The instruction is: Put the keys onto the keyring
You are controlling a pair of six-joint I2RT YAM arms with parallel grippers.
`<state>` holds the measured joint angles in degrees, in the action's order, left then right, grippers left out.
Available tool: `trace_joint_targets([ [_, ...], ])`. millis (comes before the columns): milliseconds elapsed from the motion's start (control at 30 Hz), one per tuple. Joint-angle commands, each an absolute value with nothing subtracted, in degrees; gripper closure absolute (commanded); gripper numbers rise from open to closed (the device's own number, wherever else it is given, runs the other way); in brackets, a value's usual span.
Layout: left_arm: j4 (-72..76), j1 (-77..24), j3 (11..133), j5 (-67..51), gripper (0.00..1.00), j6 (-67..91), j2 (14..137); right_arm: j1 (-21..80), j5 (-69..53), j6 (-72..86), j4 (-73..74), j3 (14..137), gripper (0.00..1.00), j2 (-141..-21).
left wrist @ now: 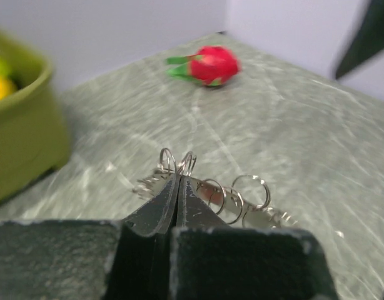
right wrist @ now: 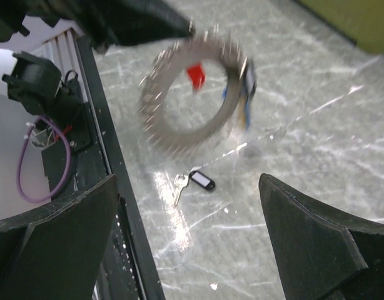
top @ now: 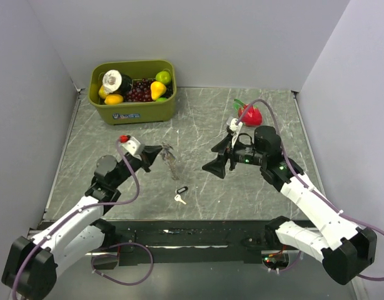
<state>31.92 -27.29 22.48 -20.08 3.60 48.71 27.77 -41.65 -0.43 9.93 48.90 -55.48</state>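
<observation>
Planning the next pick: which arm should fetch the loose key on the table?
Right. The right gripper is open and empty, facing the key; the left gripper is shut on the keyring.

No text can be read; the sticker (top: 131, 115) on the green bin (top: 156, 110) is too small.

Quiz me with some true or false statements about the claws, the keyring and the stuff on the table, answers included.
1. The left claw is shut on the keyring. True.
2. The right claw grips a key. False: it is open and empty.
3. A pale key lies beside a black tag on the table. True.
4. The dragon fruit sits in the green bin. False: it lies on the table, apart from the bin.
</observation>
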Motion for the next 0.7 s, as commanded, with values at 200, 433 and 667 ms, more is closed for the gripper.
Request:
trace_joint_targets([
  [200,38.76,-18.9,15.56,-10.98,0.99,17.67,36.22,33.21,-36.92,-1.93,10.46,47.55,0.01,-58.27],
  [433,33.57,-18.81,15.3,-15.39,0.99,12.04,34.02,39.11,-30.94,-2.99,12.65,48.6,0.0,-62.14],
  [667,34.72,-18.81,11.69,-8.8,0.99,13.19,26.2,45.78,-22.08,-1.94,14.15,48.6,0.01,-66.35],
])
